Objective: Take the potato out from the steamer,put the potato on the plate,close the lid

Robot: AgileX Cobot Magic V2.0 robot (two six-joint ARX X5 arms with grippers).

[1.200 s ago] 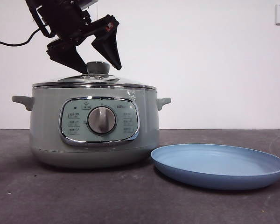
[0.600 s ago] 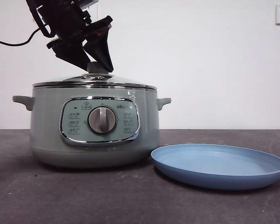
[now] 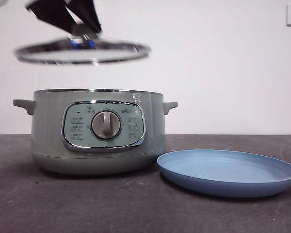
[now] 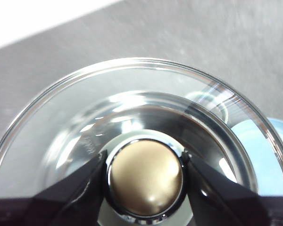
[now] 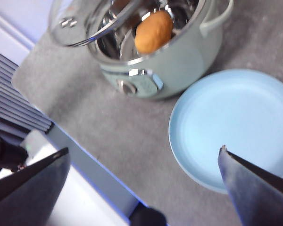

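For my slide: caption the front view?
Left end effector holds lid above open steamer; plate beside it.

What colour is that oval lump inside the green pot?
Orange-brown; the oval potato shows best in the right wrist view.

The steamer [image 3: 97, 131] is set on the table [image 3: 87, 204], with the plate [image 3: 228, 172] just beside it on the right in the front view. The lid [image 3: 82, 51] is held in the air above the steamer, well apart from its rim, its knob [image 4: 145, 179] clamped in the left pincer [image 4: 145, 181]. The potato [image 5: 153, 31] is seen inside the steamer.
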